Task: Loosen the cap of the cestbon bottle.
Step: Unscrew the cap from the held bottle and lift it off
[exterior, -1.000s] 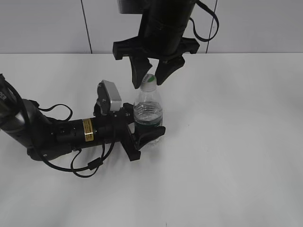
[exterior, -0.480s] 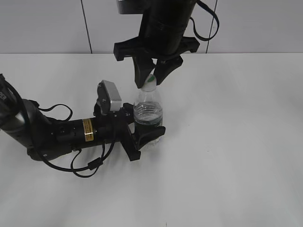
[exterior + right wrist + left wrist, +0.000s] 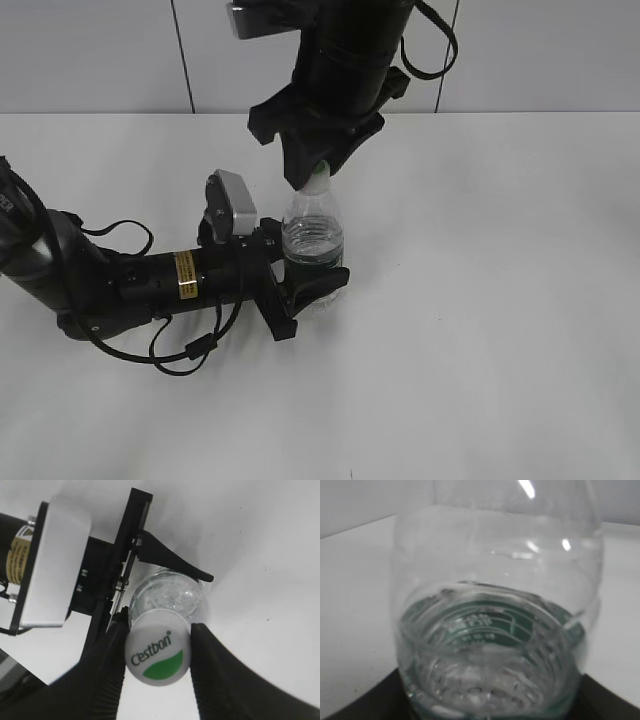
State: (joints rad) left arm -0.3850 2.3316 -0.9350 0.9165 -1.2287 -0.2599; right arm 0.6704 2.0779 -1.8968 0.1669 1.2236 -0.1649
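Observation:
The cestbon bottle point(image 3: 312, 238), clear with a dark green label band, stands upright on the white table. My left gripper point(image 3: 305, 290) lies low on the table and is shut on the bottle's lower body; the left wrist view is filled by the bottle point(image 3: 495, 630), with dark jaws at the bottom corners. My right gripper point(image 3: 316, 168) comes straight down from above and is shut on the cap point(image 3: 318, 176). In the right wrist view both fingers press the sides of the white cap point(image 3: 157, 647), with its green mark and lettering, above the bottle's shoulder point(image 3: 172, 592).
The white table point(image 3: 500, 300) stretches around the bottle. A grey panelled wall point(image 3: 100, 50) stands behind. The left arm's body and cables point(image 3: 120, 285) lie across the table's left side.
My right gripper closed its fingers onto the cap, stayed at the same height and turned about its vertical axis. The left gripper and bottle stayed put.

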